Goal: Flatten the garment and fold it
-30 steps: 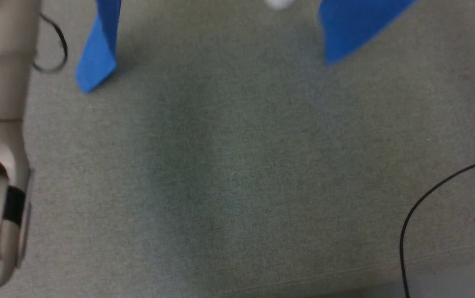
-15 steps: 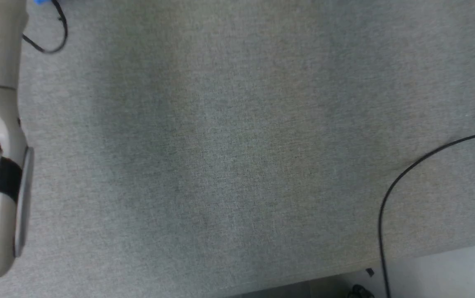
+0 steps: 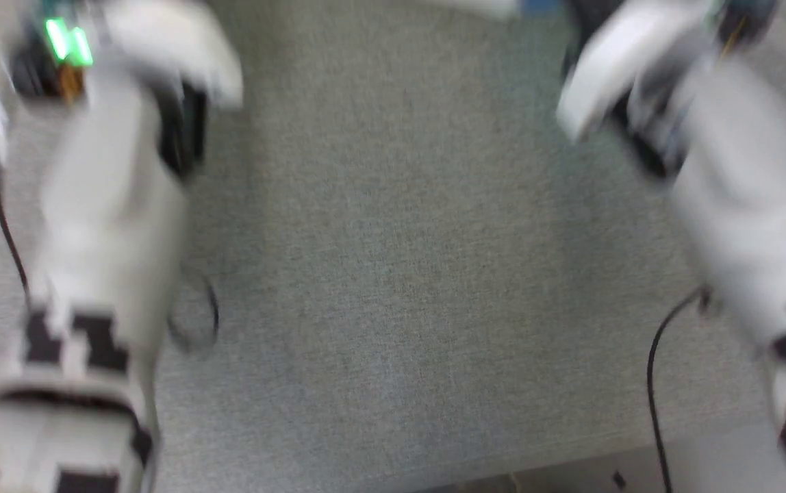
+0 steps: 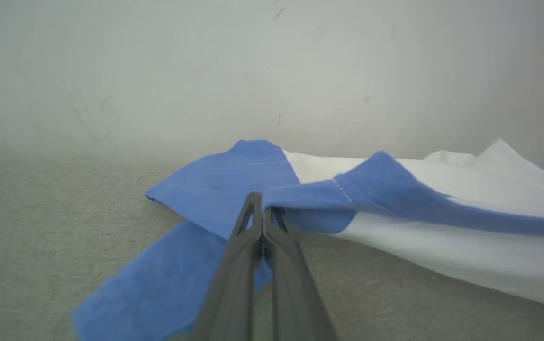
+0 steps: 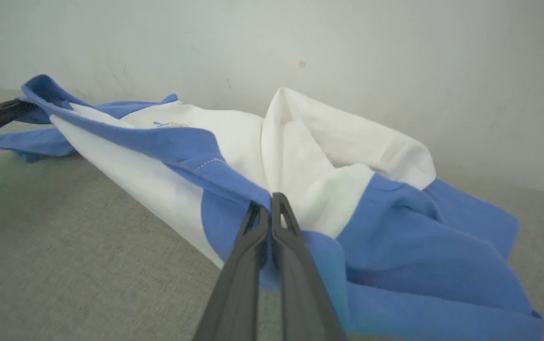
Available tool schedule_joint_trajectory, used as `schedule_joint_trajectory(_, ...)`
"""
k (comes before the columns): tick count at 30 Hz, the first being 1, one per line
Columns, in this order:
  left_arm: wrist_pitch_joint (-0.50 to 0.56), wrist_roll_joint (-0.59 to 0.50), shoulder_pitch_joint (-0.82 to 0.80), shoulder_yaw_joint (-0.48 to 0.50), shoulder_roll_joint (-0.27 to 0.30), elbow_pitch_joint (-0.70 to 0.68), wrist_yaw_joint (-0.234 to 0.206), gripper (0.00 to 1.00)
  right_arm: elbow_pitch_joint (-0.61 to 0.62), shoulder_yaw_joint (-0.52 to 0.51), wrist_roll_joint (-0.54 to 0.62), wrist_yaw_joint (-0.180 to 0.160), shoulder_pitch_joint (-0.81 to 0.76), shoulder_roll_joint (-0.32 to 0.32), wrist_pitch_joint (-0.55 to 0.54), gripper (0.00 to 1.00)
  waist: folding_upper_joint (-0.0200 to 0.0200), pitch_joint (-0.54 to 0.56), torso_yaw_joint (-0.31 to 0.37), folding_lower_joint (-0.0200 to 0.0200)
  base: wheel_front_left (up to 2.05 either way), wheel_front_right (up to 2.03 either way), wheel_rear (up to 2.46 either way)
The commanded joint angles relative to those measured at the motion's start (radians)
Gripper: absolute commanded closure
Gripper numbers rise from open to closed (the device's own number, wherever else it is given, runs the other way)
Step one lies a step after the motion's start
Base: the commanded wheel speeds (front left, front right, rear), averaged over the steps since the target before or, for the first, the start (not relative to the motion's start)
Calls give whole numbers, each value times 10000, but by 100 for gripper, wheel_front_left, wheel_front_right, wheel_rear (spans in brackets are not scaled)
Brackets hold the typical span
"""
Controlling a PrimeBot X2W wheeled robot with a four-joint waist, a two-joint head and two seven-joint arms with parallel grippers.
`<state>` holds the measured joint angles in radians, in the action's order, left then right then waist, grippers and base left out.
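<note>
Clenched on blue folds of the garment (image 5: pixel 329 142): left gripper (image 4: pixel 262 208) and right gripper (image 5: pixel 268 204), both pinched shut. Strung between the two, sagging onto the grey surface (image 4: pixel 30 246), white body bunched toward 12 o'clock by the pale wall (image 4: pixel 272 71).

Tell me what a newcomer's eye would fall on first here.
First the garment, white with bright blue parts, rumpled on the grey surface. Each hand is shut on a blue edge of it: the left hand in the left wrist view, the right hand in the right wrist view. In the head view, two blurred pale forearms flank the grey surface.
</note>
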<state>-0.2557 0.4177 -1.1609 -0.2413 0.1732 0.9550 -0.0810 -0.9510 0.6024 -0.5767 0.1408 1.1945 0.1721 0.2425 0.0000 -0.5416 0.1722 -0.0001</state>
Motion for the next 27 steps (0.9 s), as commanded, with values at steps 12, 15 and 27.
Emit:
schedule_joint_trajectory(12, -44, -16, 7220, 630, 572, -3442, -154, 100, 1609, 769, -677, -101, -4895, 744, 164, 100, 0, 4651, -727, 1, 0, 0, 0)
schedule_joint_trajectory(15, 196, 66, 8875, 736, 812, -4462, -465, 100, 2182, 534, -366, -101, -6015, 842, 176, 100, 0, 5188, -762, 1, 0, 0, 0)
schedule_joint_trajectory(27, 2407, 343, 14331, 885, 1138, -9002, -2207, 100, 5331, -2435, 2074, -101, -10961, 482, -263, 100, 0, 5995, -1170, 1, 0, 0, 0)
